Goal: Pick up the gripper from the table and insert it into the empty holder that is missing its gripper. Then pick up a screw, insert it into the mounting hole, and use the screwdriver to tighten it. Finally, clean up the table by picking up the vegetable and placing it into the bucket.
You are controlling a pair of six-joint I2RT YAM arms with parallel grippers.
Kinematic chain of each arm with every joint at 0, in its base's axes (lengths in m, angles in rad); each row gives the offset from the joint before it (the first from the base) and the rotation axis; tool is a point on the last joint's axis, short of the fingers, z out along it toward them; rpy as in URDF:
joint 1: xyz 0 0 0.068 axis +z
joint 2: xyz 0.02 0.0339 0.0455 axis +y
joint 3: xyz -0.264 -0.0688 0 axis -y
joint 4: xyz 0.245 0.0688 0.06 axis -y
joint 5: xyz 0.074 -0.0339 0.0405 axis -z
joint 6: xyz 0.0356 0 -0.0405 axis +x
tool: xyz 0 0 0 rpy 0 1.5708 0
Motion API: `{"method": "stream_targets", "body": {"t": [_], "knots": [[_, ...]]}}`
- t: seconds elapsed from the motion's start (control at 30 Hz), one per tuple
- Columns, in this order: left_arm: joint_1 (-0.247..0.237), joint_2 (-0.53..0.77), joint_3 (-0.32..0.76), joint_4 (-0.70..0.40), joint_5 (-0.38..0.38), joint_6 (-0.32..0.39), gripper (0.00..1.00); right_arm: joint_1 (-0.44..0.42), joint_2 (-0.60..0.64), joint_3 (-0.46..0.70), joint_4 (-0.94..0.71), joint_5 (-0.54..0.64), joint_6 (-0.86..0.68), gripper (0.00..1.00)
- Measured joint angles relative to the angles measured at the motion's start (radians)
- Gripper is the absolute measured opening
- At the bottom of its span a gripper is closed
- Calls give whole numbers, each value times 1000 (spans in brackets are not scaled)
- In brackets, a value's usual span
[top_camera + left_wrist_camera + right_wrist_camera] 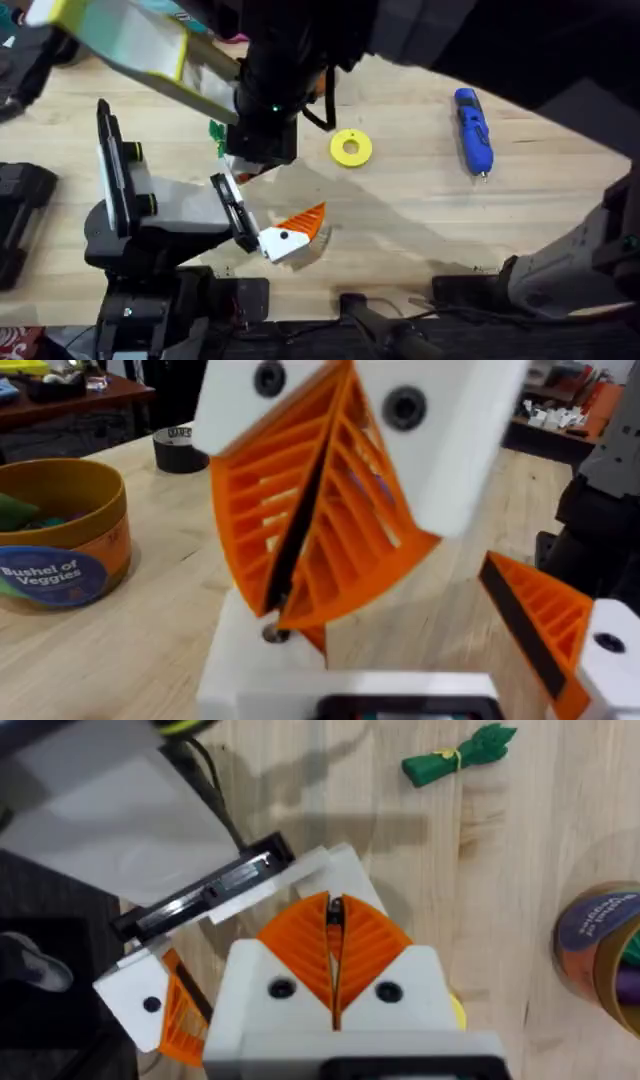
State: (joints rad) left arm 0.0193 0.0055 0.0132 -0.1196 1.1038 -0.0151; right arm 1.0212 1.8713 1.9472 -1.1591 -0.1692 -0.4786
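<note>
**Desk:** Item one, the claws?

**Operator:** Right claw: pads pressed together down to a thin dark line. I see a dark speck at the tips but cannot tell whether it is the screw. Left claw: wide open, gripping nothing. One finger carries its orange tip; the other is the holder, its orange tip mostly hidden.

**Desk:** Position?

**Operator:** The right tips hang just above the holder's hole, almost touching it.

**Desk:** Step?

**Operator:** I judge it to be fitting work at the holder, probably placing the screw. The next move needs the tips held square over the hole and a straight, slow descent. After that I fetch the screwdriver.

**Desk:** Other stock?

**Operator:** The screwdriver lies on the table, well to the right. A yellow disc sits between it and the claws. The vegetable lies loose on the wood beyond the holder. The bucket stands near the left arm with toys already inside.

**Desk:** Anything unverified?

**Operator:** I cannot tell whether the gripper is seated, because the right pads cover that spot. Overhead, the right arm is a dark blur across the work.
</note>
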Motion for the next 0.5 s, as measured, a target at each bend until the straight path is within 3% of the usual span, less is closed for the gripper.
{"method": "stream_targets", "body": {"t": [0.5], "knots": [[-1, 0, 0, -1, 7, -3, 941, 10, 0, -34, 8, 15, 1, 5]]}}
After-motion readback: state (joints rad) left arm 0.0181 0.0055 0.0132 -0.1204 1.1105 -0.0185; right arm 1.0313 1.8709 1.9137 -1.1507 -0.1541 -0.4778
